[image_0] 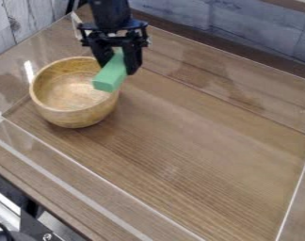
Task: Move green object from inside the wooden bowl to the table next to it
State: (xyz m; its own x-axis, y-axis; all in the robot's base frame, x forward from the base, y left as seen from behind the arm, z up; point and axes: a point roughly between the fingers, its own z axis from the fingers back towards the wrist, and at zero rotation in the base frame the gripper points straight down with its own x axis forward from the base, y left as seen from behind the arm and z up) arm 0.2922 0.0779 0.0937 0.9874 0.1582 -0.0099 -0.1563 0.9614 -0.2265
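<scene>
A bright green object [111, 75] hangs tilted in the air over the right rim of the wooden bowl [72, 92]. My black gripper [114, 58] is shut on its upper end, fingers on either side. The bowl, round and light tan, sits at the left of the brown wood-grain table [193, 132], and its inside looks empty. The block's lower end hangs just above the bowl's right edge.
Low clear plastic walls [142, 198] run around the table's edges. A grey plank wall stands behind the table at the top. Bare tabletop stretches to the right of the bowl and in front of it.
</scene>
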